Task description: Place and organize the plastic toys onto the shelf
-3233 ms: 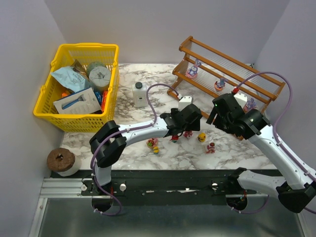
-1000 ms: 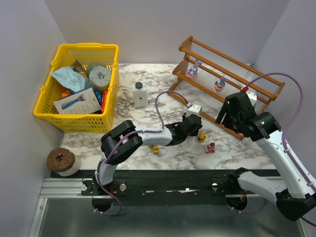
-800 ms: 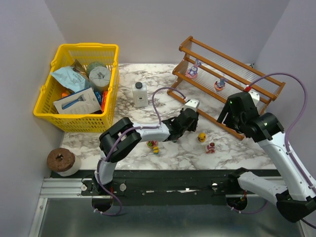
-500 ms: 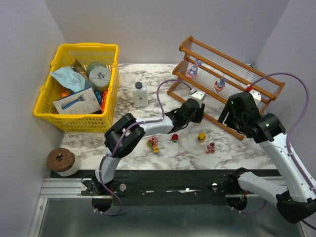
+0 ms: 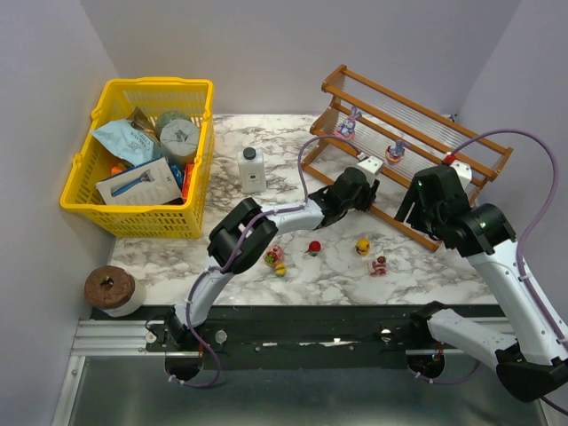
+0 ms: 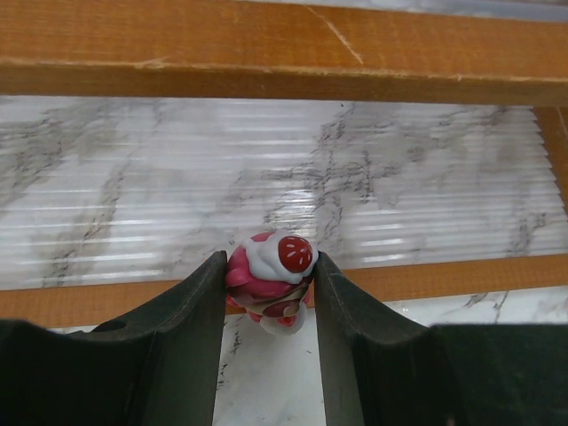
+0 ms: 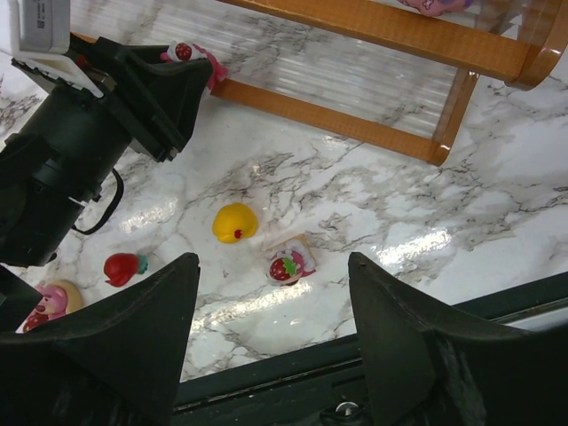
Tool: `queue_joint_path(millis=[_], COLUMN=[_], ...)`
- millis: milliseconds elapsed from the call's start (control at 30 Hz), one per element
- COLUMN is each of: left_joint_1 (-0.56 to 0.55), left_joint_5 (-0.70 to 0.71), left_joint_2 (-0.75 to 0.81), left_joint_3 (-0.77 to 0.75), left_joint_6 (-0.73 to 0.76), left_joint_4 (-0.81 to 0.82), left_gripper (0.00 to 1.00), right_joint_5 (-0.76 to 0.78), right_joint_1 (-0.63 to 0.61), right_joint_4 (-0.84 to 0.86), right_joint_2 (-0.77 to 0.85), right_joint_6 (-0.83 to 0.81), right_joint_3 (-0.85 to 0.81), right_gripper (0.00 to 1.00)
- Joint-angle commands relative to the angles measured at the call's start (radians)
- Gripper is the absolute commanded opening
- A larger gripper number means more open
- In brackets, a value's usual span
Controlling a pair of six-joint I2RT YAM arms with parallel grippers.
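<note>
Pink-red figurine: was pinched in left end effector before shelf, far-right corner of tabletop, presumably for placement; right end effector gaped empty.

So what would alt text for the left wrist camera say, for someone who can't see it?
Two dark jaws pinch a small pink and red toy topped with white, held close against the shelf with its wooden rails and ribbed clear panel.

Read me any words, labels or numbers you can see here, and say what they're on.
Nothing reads clearly.
Packages in the yellow basket: print too small.
White bottle: no legible label.
White wrist module: marks blurred.
Shelf and pink toy: no writing visible.
</note>
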State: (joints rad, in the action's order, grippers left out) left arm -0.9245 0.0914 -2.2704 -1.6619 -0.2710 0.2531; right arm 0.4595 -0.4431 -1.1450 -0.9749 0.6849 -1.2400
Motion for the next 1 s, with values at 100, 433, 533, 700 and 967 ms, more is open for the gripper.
queue_joint_path(millis=[100, 433, 533, 700, 967], left_joint_1=[0.006, 0.009, 0.009, 0.009, 0.01], left_joint_5=[-0.058, -0.061, -0.055, -0.041, 0.001], left_joint_2=[-0.064, -0.112, -0.115, -0.135, -0.164], left_joint_3=[-0.082, -0.128, -0.128, -0.157, -0.205], left_joint_6=[0.147, 0.113, 0.113, 0.102, 0.061], left_joint_4=[0.054, 0.028, 0.025, 0.009, -0.025], left_gripper=[0.22, 0.25, 0.28, 0.31, 0.31], right_joint_5=[0.018, 0.007, 0.001, -0.001, -0.01], right_joint_1=[0.007, 0.009, 0.012, 0.011, 0.011], right_joint_4=[-0.024, -0.022, -0.019, -0.016, -0.016], right_joint_2=[-0.01, -0.021, -0.022, -0.021, -0.018], right_joint_6=[-0.027, -0.03, -0.028, -0.025, -0.015], right_joint_3=[-0.022, -0.015, -0.01, -0.004, 0.004], right_gripper=[0.75, 0.75, 0.75, 0.75, 0.75])
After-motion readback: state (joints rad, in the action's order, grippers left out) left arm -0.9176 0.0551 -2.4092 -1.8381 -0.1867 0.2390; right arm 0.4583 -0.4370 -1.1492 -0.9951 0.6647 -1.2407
